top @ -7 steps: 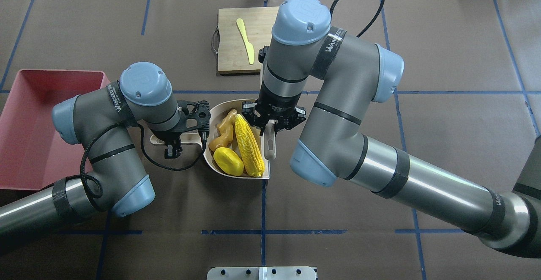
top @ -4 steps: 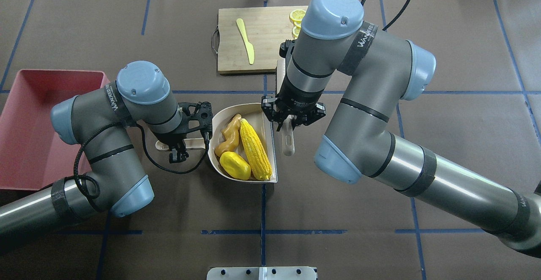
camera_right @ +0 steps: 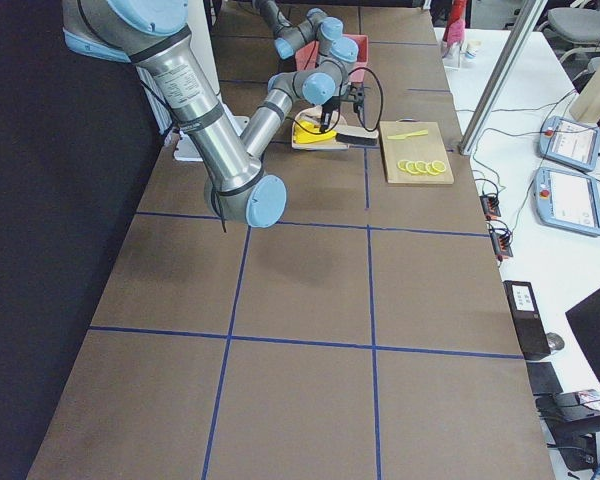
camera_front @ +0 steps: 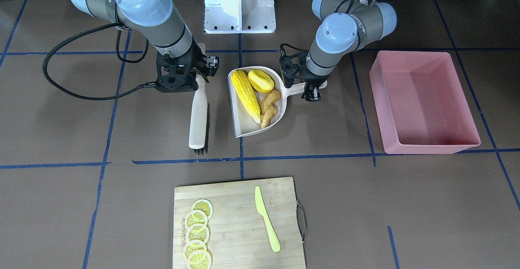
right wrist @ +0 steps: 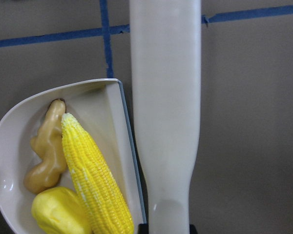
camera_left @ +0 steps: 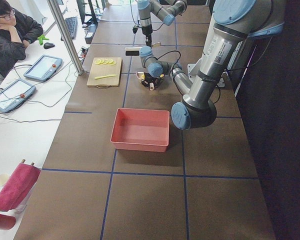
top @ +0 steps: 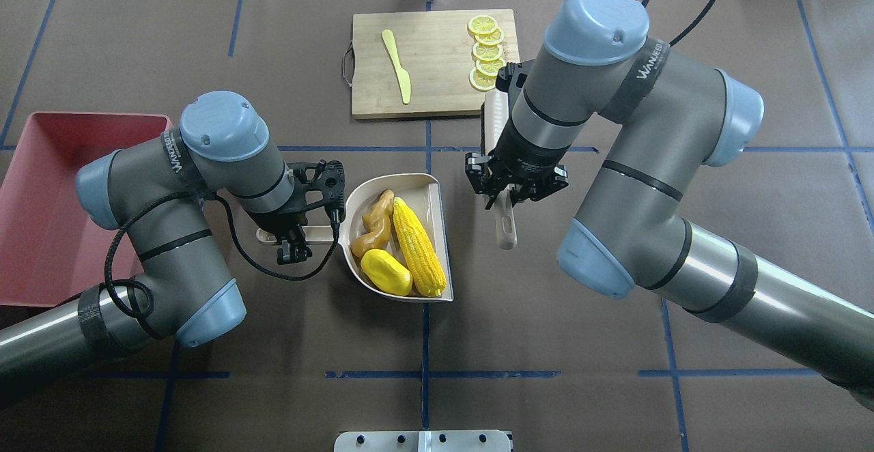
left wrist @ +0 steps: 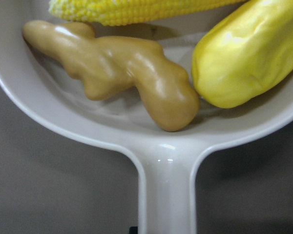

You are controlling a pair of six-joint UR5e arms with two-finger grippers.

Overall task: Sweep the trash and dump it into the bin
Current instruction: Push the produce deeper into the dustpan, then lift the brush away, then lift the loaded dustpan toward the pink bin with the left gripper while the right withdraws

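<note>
The trash lies in a beige dustpan [top: 429, 196]: a corn cob [top: 418, 247], a yellow potato-like lump [top: 386, 272] and a tan ginger root [top: 374, 223]. My left gripper [top: 295, 233] is shut on the dustpan's handle [left wrist: 167, 195], which runs out toward the bin. The bin [top: 41, 199] is a pink tub at the table's left, and nothing shows inside it [camera_front: 422, 102]. My right gripper [top: 504, 199] is shut on a beige brush [top: 505, 230]. It holds the brush a short way right of the dustpan's open side, apart from it [right wrist: 166, 97].
A wooden cutting board [top: 437, 90] at the far middle carries a pale yellow knife [top: 397, 66] and several lemon slices [top: 486, 52]. The brush head [top: 493, 121] reaches close to the board's near right corner. A person [camera_left: 10, 35] sits at a side desk.
My right arm has carried the brush to the right, away from the dustpan's mouth, which uncovers the lemon slices. The dustpan and my left gripper have shifted slightly right.
</note>
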